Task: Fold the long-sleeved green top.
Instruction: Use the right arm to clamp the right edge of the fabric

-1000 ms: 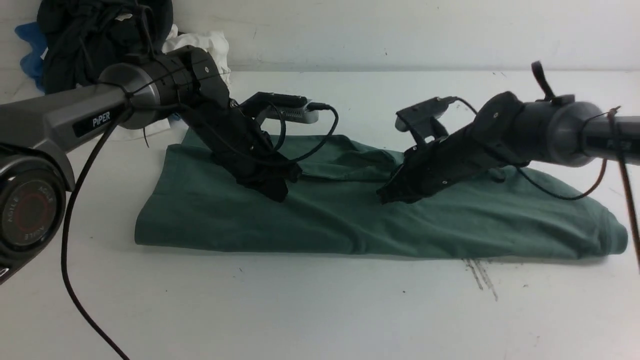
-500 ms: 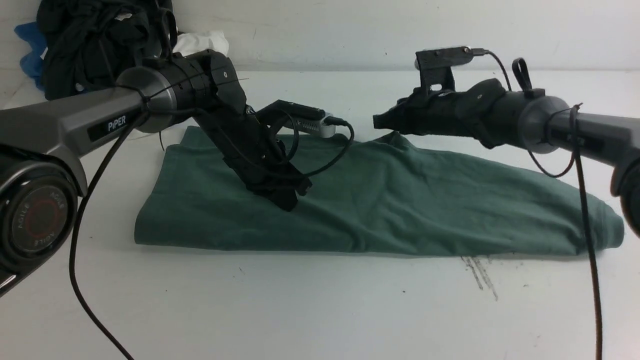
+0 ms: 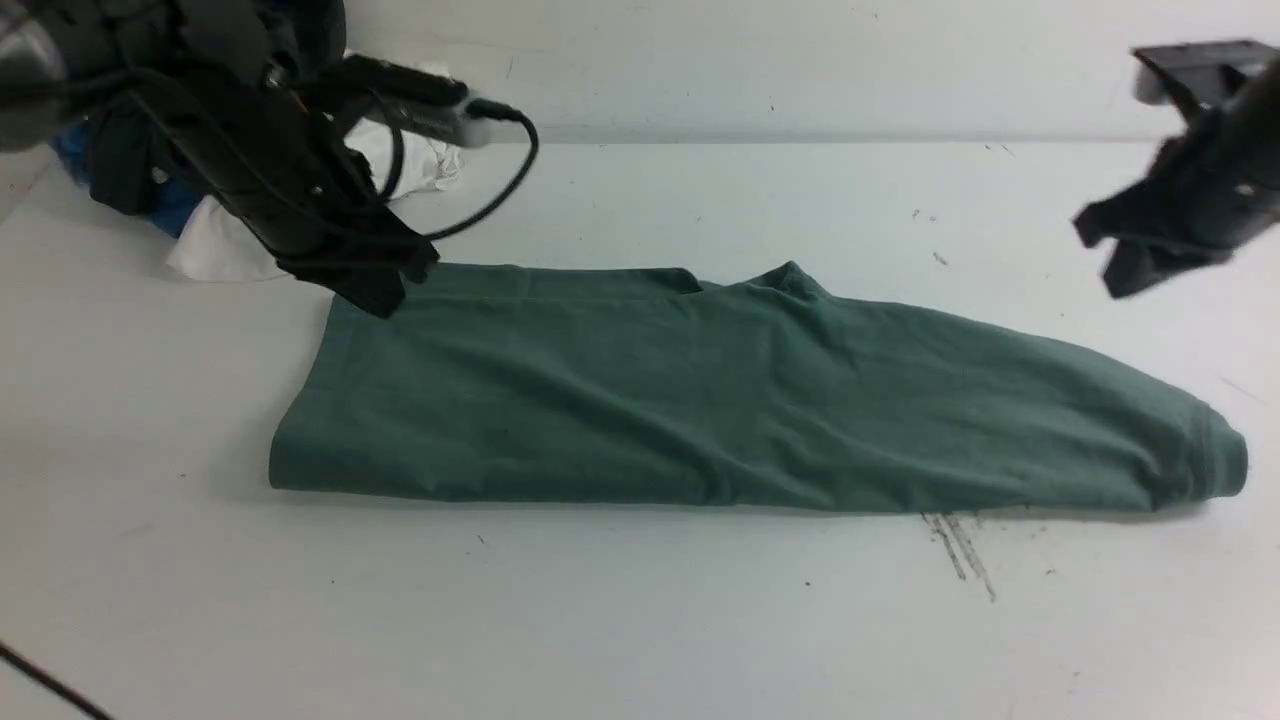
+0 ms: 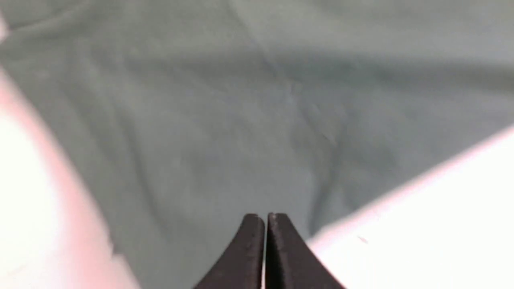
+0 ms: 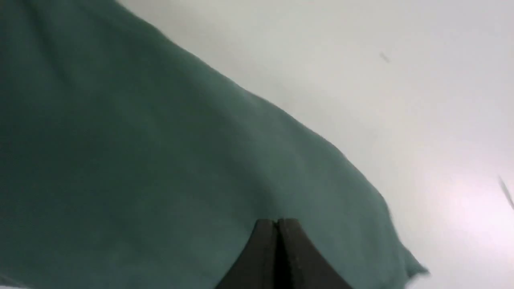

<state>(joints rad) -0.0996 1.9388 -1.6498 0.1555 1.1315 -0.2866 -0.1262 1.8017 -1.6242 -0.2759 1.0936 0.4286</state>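
Green long-sleeved top (image 3: 700, 400): laid out as a long, low band across the middle of the table (image 3: 640, 620), running left to right, already doubled along its length. Broad, squared end at the left; narrower, rounded end with a stitched band at the right; small peak of cloth on the far edge near the middle.

Judged soft, light and limp: sags wherever unsupported, bends at any point, keeps no shape of its own. Not fragile. Unlikely to skid on the matte table, yet liable to shear layer over layer when lifted.

Best taken at edges or corners, pinching every layer at once. Probably the two corners of one end, near and far, so as to carry that end over the other. No use pinching mid-panel: only bunches the cloth.

Left pincer (image 3: 375, 285): pressed together, empty, raised just over the far left corner of the top, apparently clear of it. Right pincer (image 3: 1110, 250): pressed together, empty, up in the air at the far right, well apart from the cloth.
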